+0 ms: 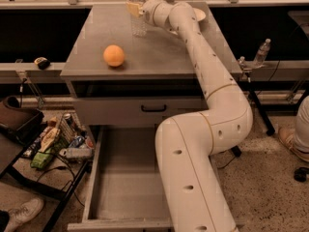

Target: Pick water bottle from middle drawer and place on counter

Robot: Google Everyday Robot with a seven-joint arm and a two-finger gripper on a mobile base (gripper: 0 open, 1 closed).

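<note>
The water bottle (138,13), clear with a pale label band, stands upright at the far middle of the counter (159,50). My gripper (135,8) reaches across the counter from the right and is opening around the bottle's middle, with the bottle's base at the counter surface. The middle drawer (126,185) is pulled open below at the front; its bare grey floor shows left of my arm. My white arm covers the drawer's right part.
An orange ball (114,55) lies on the counter's left front. A closed drawer front with a black handle (153,108) sits under the counter. A cluttered cart (53,141) stands at the left. Another bottle (261,52) stands at the right on a stand.
</note>
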